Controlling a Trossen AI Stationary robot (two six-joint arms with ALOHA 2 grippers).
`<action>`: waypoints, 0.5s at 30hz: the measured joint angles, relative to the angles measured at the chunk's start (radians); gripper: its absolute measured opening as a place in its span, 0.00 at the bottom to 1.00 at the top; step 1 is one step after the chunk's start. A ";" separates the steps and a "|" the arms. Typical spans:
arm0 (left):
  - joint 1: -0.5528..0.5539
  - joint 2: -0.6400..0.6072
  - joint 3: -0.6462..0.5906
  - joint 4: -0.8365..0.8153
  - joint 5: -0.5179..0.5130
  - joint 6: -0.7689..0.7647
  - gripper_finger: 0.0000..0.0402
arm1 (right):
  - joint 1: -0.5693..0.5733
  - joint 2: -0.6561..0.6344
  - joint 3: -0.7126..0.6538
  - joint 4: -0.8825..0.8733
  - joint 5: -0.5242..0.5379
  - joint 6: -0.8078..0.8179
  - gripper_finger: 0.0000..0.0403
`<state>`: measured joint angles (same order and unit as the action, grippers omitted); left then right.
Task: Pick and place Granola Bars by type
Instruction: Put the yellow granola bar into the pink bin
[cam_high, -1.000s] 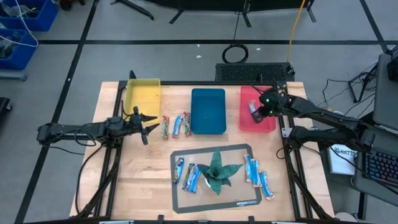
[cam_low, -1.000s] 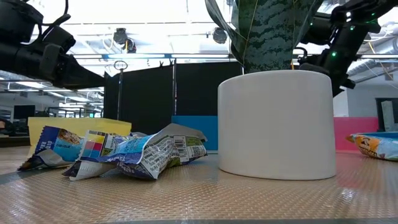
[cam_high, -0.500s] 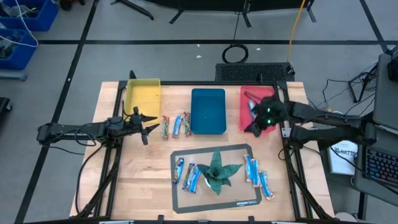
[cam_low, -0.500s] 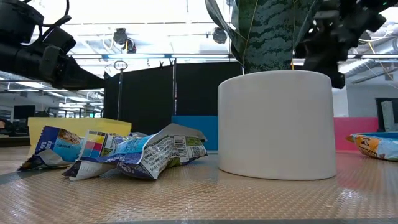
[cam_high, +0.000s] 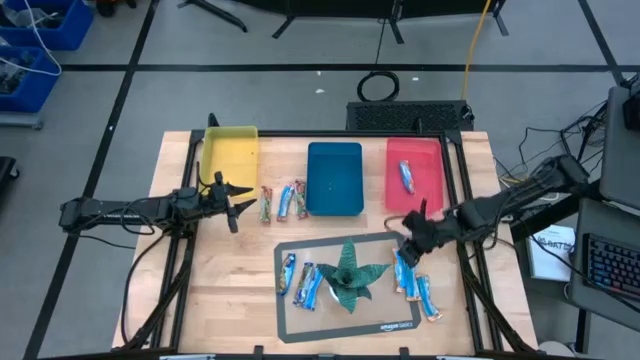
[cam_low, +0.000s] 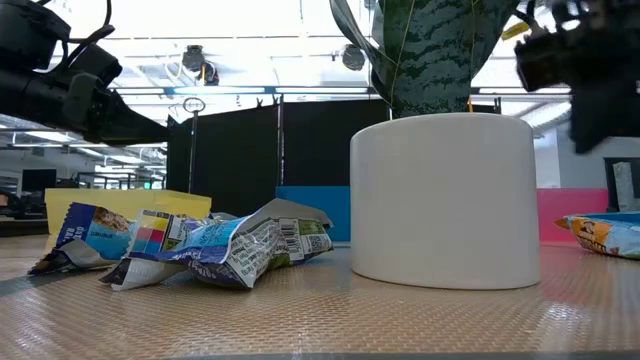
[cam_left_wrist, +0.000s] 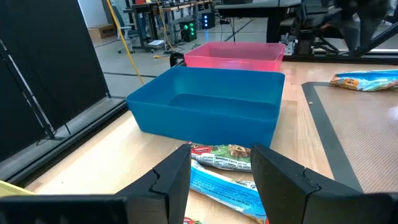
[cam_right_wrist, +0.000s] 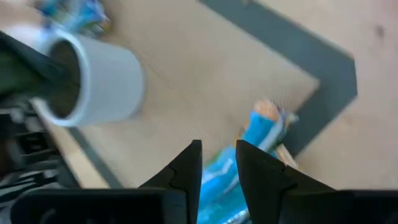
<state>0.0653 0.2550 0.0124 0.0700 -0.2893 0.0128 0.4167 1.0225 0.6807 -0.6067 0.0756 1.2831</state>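
the right gripper (cam_high: 409, 243) is hanging over the right edge of the grey mat (cam_high: 345, 323), just above the blue granola bars (cam_high: 404, 270) lying there. in the right wrist view its fingers (cam_right_wrist: 186, 168) are standing a little apart, with nothing between them. 1 blue bar (cam_high: 407, 176) is lying inside the red tray (cam_high: 428, 199). the blue tray (cam_high: 335, 178) and the yellow tray (cam_high: 228, 152) are showing no bars. 3 bars (cam_high: 283, 202) are lying on the desk (cam_high: 230, 280) between the yellow and the blue tray, and more blue bars (cam_high: 303, 282) are lying on the mat left of the green plant (cam_high: 348, 271). the left gripper (cam_high: 238, 201) is waiting beside the 3 bars, its fingers (cam_left_wrist: 169, 177) apart and empty.
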 joint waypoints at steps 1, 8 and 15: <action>0.000 0.000 0.000 0.000 0.000 0.000 0.43 | 0.017 0.023 0.000 -0.001 0.003 0.022 0.22; 0.000 0.000 0.000 0.000 0.000 -0.015 0.43 | 0.050 0.173 0.000 -0.012 -0.048 0.068 0.22; 0.000 0.000 0.000 0.000 0.000 -0.018 0.43 | 0.021 0.239 0.000 0.004 -0.073 0.020 0.22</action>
<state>0.0653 0.2550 0.0124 0.0700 -0.2890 -0.0051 0.4380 1.2611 0.6807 -0.6031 0.0023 1.3036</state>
